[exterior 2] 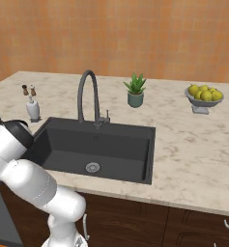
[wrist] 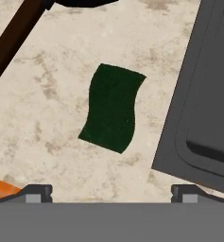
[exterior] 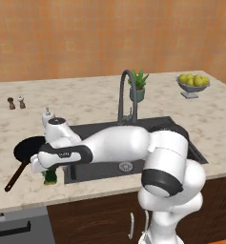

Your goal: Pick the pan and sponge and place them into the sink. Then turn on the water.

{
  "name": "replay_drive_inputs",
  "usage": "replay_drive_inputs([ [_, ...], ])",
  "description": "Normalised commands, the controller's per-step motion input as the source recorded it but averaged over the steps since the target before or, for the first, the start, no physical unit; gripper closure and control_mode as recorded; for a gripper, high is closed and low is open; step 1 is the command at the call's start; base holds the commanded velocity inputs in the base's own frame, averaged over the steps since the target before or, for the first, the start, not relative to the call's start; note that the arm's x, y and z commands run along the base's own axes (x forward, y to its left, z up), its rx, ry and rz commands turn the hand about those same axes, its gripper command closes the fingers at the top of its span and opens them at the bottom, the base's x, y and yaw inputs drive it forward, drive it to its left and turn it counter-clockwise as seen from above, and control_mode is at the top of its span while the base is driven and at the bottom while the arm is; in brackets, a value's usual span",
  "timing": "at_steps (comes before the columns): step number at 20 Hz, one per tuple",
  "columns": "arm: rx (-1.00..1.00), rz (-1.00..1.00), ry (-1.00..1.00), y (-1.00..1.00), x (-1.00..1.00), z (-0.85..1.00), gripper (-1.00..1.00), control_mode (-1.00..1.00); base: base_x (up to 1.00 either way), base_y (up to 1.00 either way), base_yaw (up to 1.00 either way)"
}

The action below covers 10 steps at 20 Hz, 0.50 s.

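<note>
Two-finger gripper [wrist: 111,191] spread wide, clamped on nothing, hovering directly above the small dark green rectangular sponge [wrist: 112,108] at centre of the hand view. Sponge flat on the beige marbled counter [wrist: 47,118], just beside the rim of the large dark grey rectangular sink [wrist: 198,108] at right. Round black frying pan [exterior: 29,147] with long thin brown handle at left-centre of the left base view, next to the sponge. Tall grey gooseneck faucet [exterior 2: 87,94] behind the basin, upper left of centre in the right base view.
</note>
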Motion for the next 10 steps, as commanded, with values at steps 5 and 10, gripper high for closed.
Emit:
replay_drive_inputs([
  [5,0.00,0.00,-0.01,0.04,0.01,-0.24,-1.00,-1.00,0.00,0.00,0.00],
  [10,0.00,0.00,-0.02,0.10,0.09,-0.16,-1.00,-1.00,0.00,0.00,0.00],
])
